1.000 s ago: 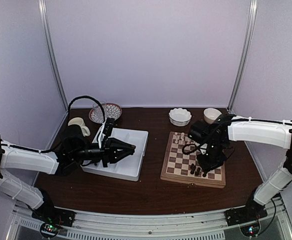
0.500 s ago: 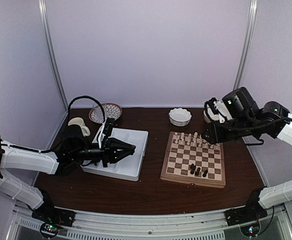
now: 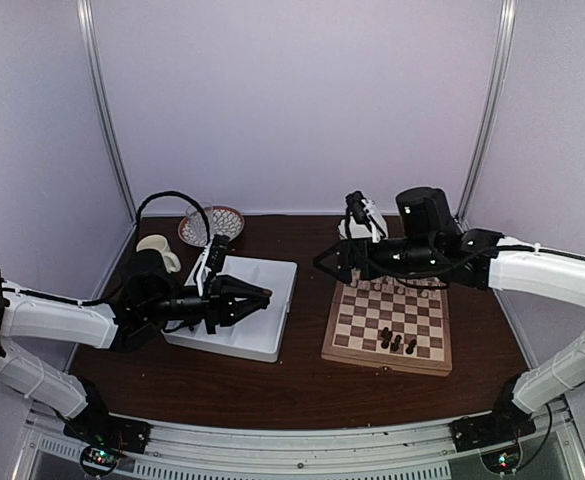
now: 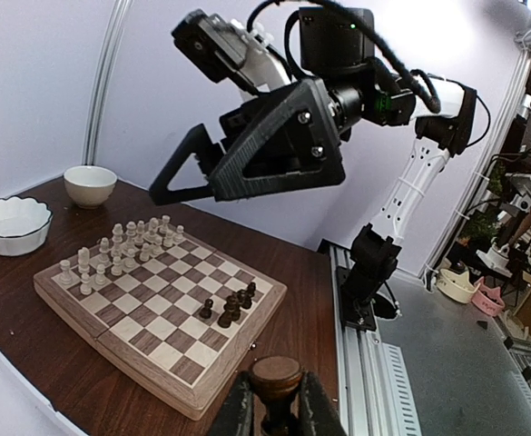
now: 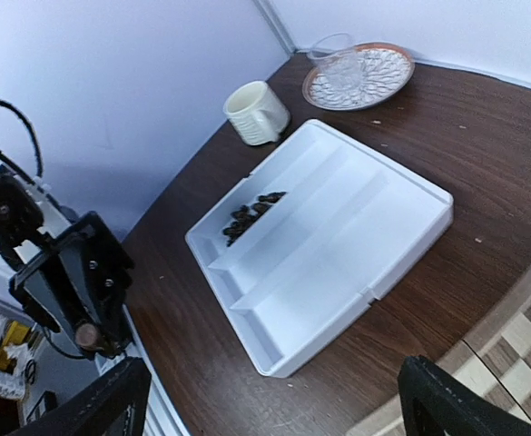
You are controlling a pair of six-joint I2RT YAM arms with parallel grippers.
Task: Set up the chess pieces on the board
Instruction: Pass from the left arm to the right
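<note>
left gripper [image 4: 276, 406] is clamped on one dark chess piece [image 4: 276, 374]. Stem is pinched between the fingertips and a rounded end pokes out past them. Long axis looks in line with the fingers; can't tell if that end is head or base. Left arm is held well up, forearm about level over the white tray [image 3: 270, 348], jaws pointing right toward the board [image 3: 382, 362].

Ahead of the left jaws the board sits corner-on. The dark cluster [image 4: 233, 307] stands upright, ahead and right of the jaws, on squares by the board's edge. The cream chessmen [image 4: 124, 245] stand upright, ahead and left, along the opposite side.

right gripper [image 3: 330, 264] has its jaws wide apart with nothing between them. It hangs well above the table by the board's far left corner. Right arm reaches in from the right, forearm about level, jaws pointing left toward the tray.

Below and ahead of the right jaws, loose dark pieces [image 5: 247, 213] lie heaped in the tray's long slot farthest from them. The mug [image 5: 258, 113] and the plate [image 5: 374, 77] sit past the tray.
</note>
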